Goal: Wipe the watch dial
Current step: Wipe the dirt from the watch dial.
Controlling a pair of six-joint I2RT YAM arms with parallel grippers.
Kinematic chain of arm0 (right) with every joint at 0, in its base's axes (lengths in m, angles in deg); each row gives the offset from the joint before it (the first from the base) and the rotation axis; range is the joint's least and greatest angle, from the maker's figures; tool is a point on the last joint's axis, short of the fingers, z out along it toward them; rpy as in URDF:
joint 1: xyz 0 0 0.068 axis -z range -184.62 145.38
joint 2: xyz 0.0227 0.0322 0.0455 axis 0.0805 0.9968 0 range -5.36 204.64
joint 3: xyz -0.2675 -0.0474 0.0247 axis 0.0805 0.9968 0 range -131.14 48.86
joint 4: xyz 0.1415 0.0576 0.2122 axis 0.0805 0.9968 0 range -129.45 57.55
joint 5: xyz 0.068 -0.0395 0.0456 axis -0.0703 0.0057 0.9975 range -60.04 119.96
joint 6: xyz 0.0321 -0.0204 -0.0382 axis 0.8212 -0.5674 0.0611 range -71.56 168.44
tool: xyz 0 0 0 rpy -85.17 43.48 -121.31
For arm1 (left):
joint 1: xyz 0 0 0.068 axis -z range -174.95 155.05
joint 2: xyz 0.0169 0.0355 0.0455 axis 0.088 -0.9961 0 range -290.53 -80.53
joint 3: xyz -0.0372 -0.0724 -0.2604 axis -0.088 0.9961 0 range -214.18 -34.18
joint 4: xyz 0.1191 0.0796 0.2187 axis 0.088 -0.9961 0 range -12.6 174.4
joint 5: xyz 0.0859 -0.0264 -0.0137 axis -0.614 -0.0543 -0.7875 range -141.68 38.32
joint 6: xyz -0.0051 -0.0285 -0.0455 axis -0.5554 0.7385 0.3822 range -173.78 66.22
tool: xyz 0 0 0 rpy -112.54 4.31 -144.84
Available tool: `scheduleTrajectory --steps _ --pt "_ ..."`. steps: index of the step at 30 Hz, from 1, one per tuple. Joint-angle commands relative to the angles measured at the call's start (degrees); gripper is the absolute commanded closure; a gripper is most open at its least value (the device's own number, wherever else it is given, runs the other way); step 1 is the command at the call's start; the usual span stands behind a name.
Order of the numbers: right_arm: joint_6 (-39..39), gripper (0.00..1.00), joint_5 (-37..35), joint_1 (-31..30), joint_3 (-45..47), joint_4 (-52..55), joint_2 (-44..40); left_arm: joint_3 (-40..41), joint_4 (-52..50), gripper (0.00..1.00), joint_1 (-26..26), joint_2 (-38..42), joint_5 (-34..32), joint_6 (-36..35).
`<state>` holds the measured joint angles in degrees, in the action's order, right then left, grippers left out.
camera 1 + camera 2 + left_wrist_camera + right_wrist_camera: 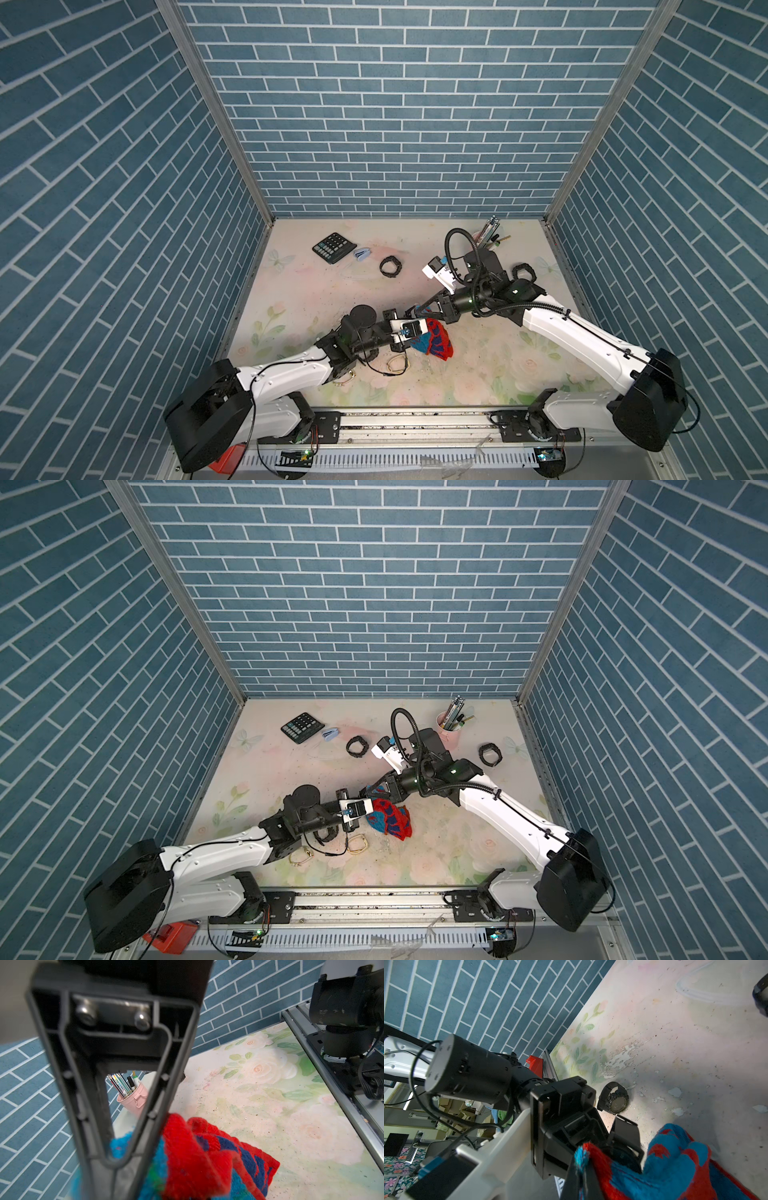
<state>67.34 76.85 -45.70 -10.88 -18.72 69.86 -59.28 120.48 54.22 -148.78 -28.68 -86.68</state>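
Observation:
My right gripper (419,311) (371,789) (581,1157) is shut on a corner of a red and blue cloth (434,343) (390,818) (675,1157). The cloth drapes down to the table at the centre. My left gripper (405,340) (353,823) (629,1142) meets it from the left, shut on a black watch (620,1154). The watch's round dial is mostly covered by the cloth. In the left wrist view one of the fingers (124,1180) fills the foreground with the cloth (197,1157) pressed against it, and the watch is hidden there.
Another black watch (614,1099) (326,835) lies under the left arm. Two more black watches (390,267) (490,754) sit further back. A calculator (335,247) is at the back left, a pink pen cup (451,729) at the back right, gold bands (357,844) near the front.

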Motion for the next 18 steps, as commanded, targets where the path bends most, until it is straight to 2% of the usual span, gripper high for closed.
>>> scheduleTrajectory --steps 1,9,18 --pt "1.8 1.00 0.5 -0.3 1.8 -0.2 1.0 -0.9 2.9 1.00 0.3 0.6 1.1 -1.9" --pt "0.0 1.00 -3.0 0.2 2.4 5.2 0.0 -0.2 5.1 1.00 0.3 0.9 0.0 -2.5" --pt "-0.8 1.00 -2.4 1.1 2.9 6.4 -0.6 0.9 6.8 1.00 0.3 3.6 1.3 -2.0"
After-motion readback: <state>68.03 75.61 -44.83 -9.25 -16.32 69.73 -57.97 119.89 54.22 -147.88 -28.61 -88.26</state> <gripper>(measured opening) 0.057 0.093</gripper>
